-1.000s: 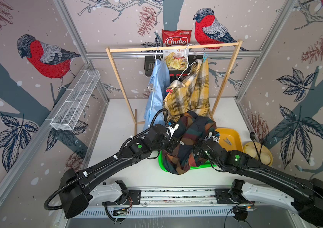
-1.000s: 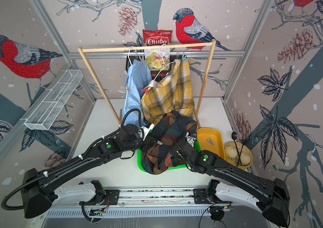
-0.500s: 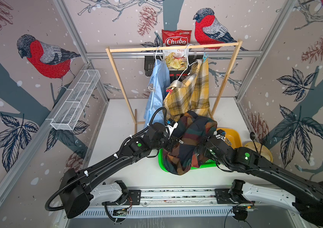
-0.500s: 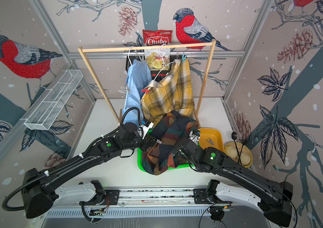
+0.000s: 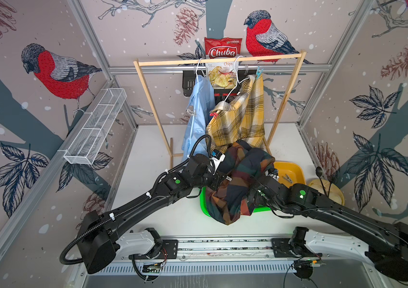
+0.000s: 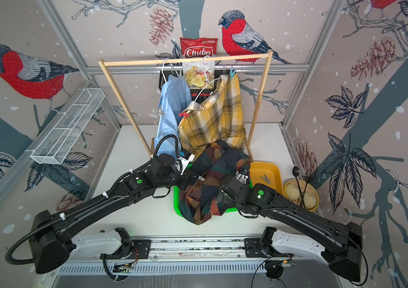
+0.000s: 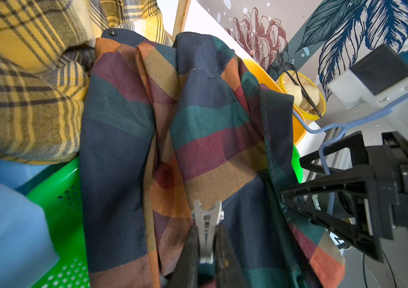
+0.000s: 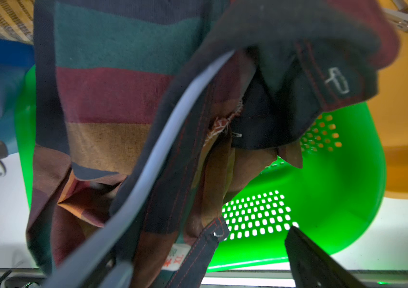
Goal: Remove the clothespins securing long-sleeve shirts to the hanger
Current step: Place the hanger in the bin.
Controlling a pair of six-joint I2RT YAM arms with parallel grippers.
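My left gripper (image 7: 206, 245) is shut on a grey clothespin (image 7: 207, 224), held against the dark green-and-rust plaid shirt (image 5: 238, 184). That shirt is bunched on a blue hanger (image 8: 173, 119) over the green basket (image 5: 204, 204). My right gripper (image 8: 210, 269) is open at the right side of the shirt, with fabric and the hanger wire between its fingers (image 8: 317, 264). The yellow plaid shirt (image 5: 238, 119) hangs on the rack with a red clothespin (image 5: 213, 115) and a light blue clothespin (image 5: 258, 72). Beside it, the light blue shirt (image 5: 198, 112) carries a clear clothespin (image 5: 191, 109).
The wooden rack (image 5: 220, 59) stands at the back with a chips bag (image 5: 223, 47) behind it. A yellow tray (image 5: 295, 165) right of the basket holds a loose clothespin (image 5: 288, 177). Next to it are a yellow bowl (image 5: 327, 189) and, on the left wall, a wire basket (image 5: 95, 129).
My right arm has shifted slightly back toward me at the right side of the dark plaid shirt. The left arm has hardly moved and still grips the clothespin.
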